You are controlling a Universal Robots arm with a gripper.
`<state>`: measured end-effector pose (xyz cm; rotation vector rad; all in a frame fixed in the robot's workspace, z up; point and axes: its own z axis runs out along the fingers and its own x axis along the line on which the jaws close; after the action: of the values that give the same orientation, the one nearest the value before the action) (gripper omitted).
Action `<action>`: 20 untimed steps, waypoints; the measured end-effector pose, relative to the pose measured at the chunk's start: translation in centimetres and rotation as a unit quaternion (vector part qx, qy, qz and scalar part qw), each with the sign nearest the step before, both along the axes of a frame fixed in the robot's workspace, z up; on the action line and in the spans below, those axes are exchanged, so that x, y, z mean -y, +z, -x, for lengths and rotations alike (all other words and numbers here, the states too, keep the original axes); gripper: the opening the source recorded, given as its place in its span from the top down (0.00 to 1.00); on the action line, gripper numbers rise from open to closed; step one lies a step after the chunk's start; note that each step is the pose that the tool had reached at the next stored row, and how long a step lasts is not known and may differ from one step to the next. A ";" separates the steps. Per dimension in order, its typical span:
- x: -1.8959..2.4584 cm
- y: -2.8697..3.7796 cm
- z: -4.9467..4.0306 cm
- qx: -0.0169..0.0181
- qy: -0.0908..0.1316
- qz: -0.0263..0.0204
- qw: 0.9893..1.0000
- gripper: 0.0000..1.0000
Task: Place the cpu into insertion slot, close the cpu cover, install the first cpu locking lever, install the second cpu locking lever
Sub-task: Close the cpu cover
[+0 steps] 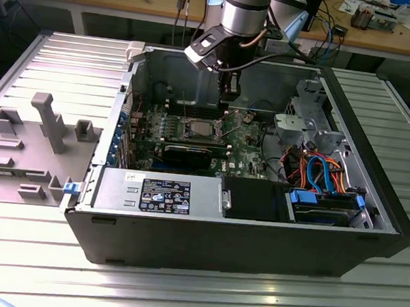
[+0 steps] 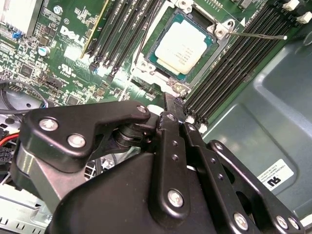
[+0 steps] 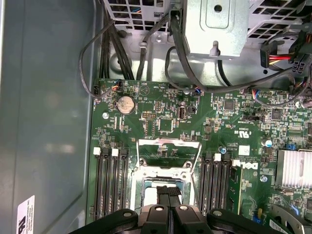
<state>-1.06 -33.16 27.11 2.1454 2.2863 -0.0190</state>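
Note:
The cpu (image 2: 185,46), a pale silver square, lies seated in the insertion slot (image 2: 220,33) on the green board; the exterior view shows the cpu (image 1: 198,130) mid-board. The cpu cover (image 3: 168,145), a silvery frame with a cut-out centre, stands flipped open beyond the slot (image 3: 161,176). A thin wire locking lever (image 2: 258,35) sticks out raised beside the slot. My gripper (image 3: 168,192) hovers just above the slot's edge with its black fingers (image 2: 168,129) pressed together and nothing between them. In the exterior view my gripper (image 1: 228,92) hangs down inside the case.
Rows of long black memory slots (image 3: 112,180) flank the socket on both sides. A finned heatsink (image 3: 295,168) and a round coin battery (image 3: 125,104) sit on the board. Black cables (image 3: 175,53) and a metal drive cage (image 3: 217,24) lie beyond. The case wall (image 3: 48,122) is close.

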 end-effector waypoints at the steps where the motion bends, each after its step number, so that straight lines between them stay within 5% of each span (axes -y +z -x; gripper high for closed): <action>1: 0.00 0.00 -0.05 0.000 0.000 0.000 1.000 0.89; 20: -0.01 -0.10 -1.76 0.000 0.000 0.001 1.000 0.89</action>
<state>0.70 -33.15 27.01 2.1447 2.2856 -0.0209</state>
